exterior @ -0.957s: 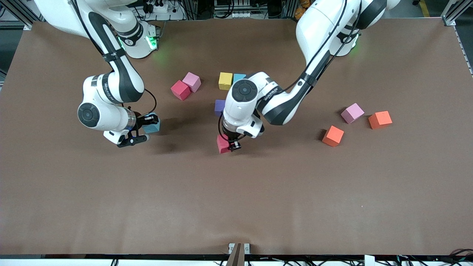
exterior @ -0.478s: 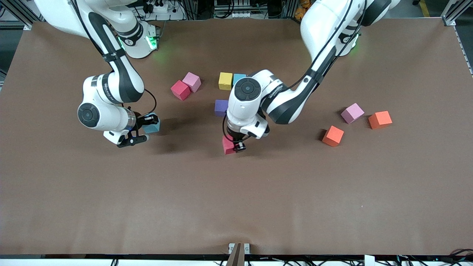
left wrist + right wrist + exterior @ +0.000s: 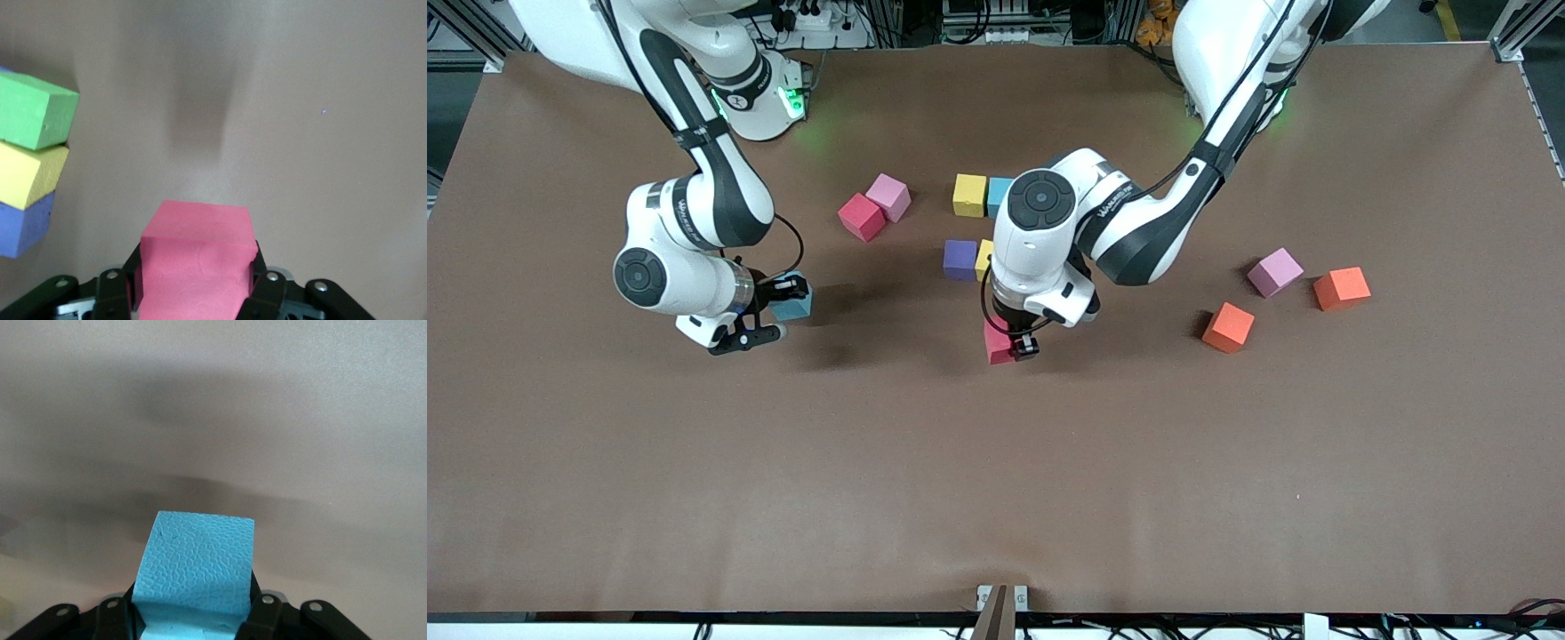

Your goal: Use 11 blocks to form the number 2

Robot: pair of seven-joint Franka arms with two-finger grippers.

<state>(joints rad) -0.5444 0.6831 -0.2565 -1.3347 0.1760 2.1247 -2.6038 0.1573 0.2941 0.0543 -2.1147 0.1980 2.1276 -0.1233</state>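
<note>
While the left gripper (image 3: 1021,348) hangs over bare desk (image 3: 996,480) mid-table, its fingers (image 3: 267,293) are clamped on a red foam cube (image 3: 999,343), lifted clear. Digit 2 partly formed; spare blocks lie scattered.

Nearest placed ones, farther from the front camera than the held cube: purple foam cube (image 3: 959,260) w/ a yellow cube (image 3: 984,258) touching it, a green cube (image 3: 33,110) next in line per the left wrist view. Farther still, another yellow cube (image 3: 969,195) beside a sky-blue one (image 3: 999,195). Red cube (image 3: 861,217) and pink cube (image 3: 889,196) sit touching, toward the right arm's end. Toward the left arm's end: two orange cubes (image 3: 1228,327) (image 3: 1342,288) and a lilac-pink cube (image 3: 1274,271), apart. Nothing blocks the desk under the held cube.

Right gripper (image 3: 769,311) waits over the desk at its own end, fingers (image 3: 263,613) tight on a sky-blue foam cube (image 3: 792,307).

Vs 1 s ago: left arm has carried the red cube toward its own end, uncovering the yellow cube by the purple; right arm unchanged.
</note>
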